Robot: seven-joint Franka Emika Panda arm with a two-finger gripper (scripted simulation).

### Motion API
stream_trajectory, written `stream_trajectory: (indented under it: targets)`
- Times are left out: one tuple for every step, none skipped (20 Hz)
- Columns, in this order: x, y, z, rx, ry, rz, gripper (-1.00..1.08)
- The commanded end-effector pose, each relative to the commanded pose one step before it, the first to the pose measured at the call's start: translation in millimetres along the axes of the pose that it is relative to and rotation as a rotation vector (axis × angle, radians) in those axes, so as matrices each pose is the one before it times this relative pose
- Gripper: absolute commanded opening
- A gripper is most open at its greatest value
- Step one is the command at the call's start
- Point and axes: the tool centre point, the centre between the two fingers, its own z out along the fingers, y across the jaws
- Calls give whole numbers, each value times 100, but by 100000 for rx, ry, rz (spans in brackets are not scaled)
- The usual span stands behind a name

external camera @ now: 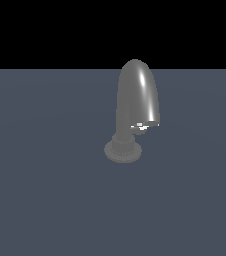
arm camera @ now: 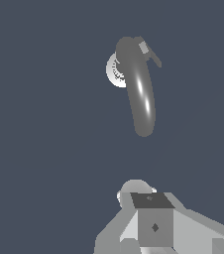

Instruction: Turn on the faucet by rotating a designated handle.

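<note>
One gap matters: the handle (arm camera: 152,55), a thin lever jutting sideways from the faucet (arm camera: 140,89) near its collar, is seen well apart from the gripper (arm camera: 151,218). The faucet stands on the floor (external camera: 45,200). Whether the jaws are spread cannot be told.

We see a dull grey faucet (external camera: 137,100) with white glints, ribbed collar (external camera: 123,145), on slate-blue ground (external camera: 45,190).

Both renders are dim and flat, without visible cast shadows. The dull grey metal faucet (external camera: 137,100) (arm camera: 140,89) carries one bright glare streak (pixelated, coarse edges); the exterior view's top is pure black.
</note>
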Motion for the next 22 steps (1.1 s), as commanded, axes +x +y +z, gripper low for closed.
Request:
stream_trajectory:
  targets:
    - [1239,-199,27,1319,-4115,3476,-100]
    - [496,-82,2,540,-1653,1394,-100]
    - [498,-83,2,542,-1661,1401,-100]
    - [501,-82,2,545,-1672,1410,-100]
    - [503,-83,1,548,-1680,1416,-100]
    - [505,-83,1,550,-1687,1422,-100]
    - [508,-83,1,553,-1697,1430,-100]
    - [510,-83,0,556,-1706,1437,-100]
    - [512,-83,0,559,-1713,1443,-100]
    - [514,-84,0,562,-1721,1449,-100]
    - [517,-84,0,565,-1730,1456,-100]
    - [519,-84,-1,567,-1738,1462,-100]
    - [522,-84,-1,570,-1746,1469,-100]
    - [524,-84,-1,573,-1754,1474,-100]
    - [526,-84,-1,576,-1763,1481,-100]
    - [528,-84,-2,579,-1770,1486,-100]
    - [530,-84,-2,582,-1778,1492,-100]
    - [532,-85,-2,585,-1786,1497,-100]
    - [535,-85,-3,588,-1795,1504,-100]
    - [537,-85,-3,591,-1803,1510,-100]
    - [539,-85,-3,595,-1812,1515,-100]
    - [542,-85,-3,598,-1821,1523,-100]
